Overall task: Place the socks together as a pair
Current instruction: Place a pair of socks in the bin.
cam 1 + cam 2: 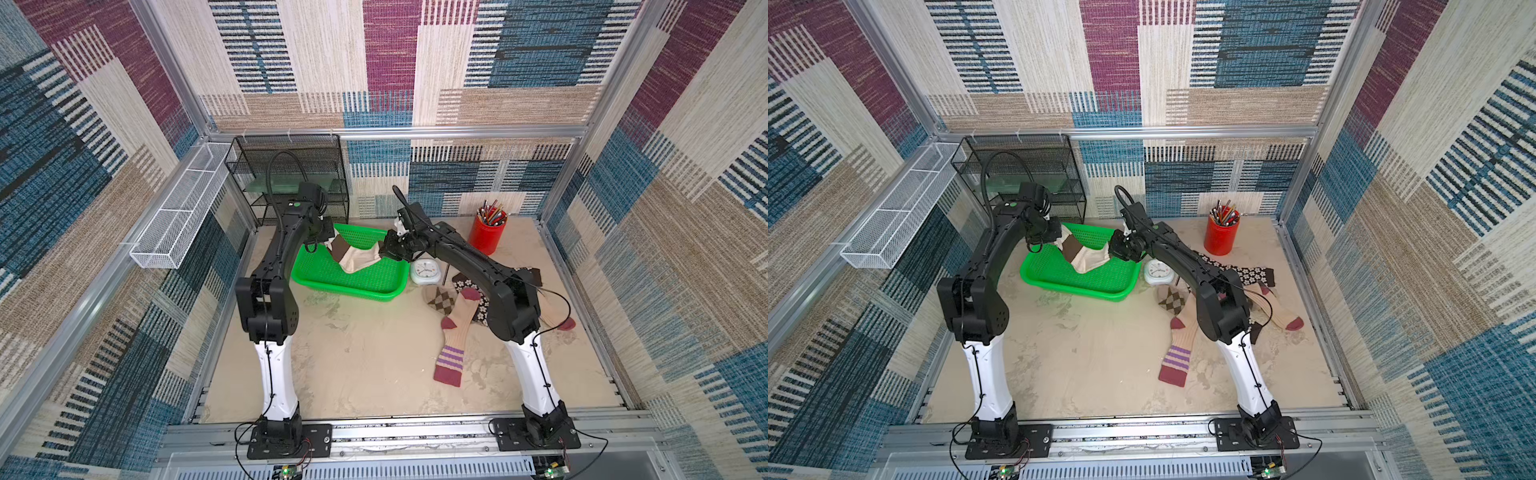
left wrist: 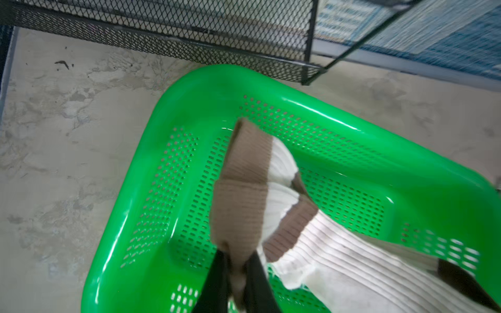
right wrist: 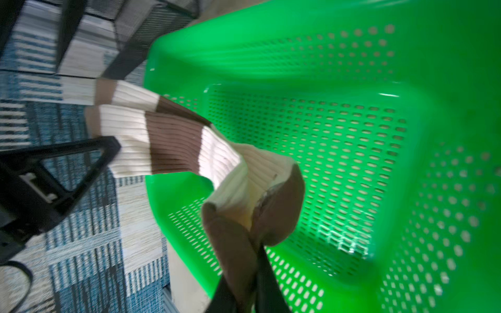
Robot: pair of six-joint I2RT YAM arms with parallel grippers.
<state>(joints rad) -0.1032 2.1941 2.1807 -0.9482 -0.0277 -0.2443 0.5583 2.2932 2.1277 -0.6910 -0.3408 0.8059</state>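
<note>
The pale table (image 1: 374, 365) carries a black mesh shelf (image 1: 291, 174) at the far left. In front of the shelf is the green basket (image 1: 353, 293), which looks like the place for finished pairs. Both arms reach to the far side and meet above it, one at each short end. This seems chosen so the load hangs over the basket's open middle, not over its rim. Between them hang the cream-and-brown socks (image 1: 357, 259), two lengths lying along each other and sagging like a hammock, clear of the basket floor. Holding both ends keeps the two socks aligned as one pair, so they should come down flat, not in a heap. To the right, on the table near the right arm, lie the unsorted ones: a tan sock with purple-striped cuff (image 1: 455, 332), an argyle sock (image 1: 440, 299) and a dark flowered sock (image 1: 463, 284) overlapping it, and a second tan sock (image 1: 557, 318) partly hidden behind the arm. A small clock (image 1: 424, 272) sits just beside the basket, and a red pencil cup (image 1: 487, 232) is farther back. The left gripper (image 2: 240, 260) has its fingers (image 2: 217, 284) starting to open on the brown toe end. The right gripper (image 3: 244, 271) has its fingers (image 3: 267, 284) starting to open on the brown cuff end, with fabric bunched between them.
</note>
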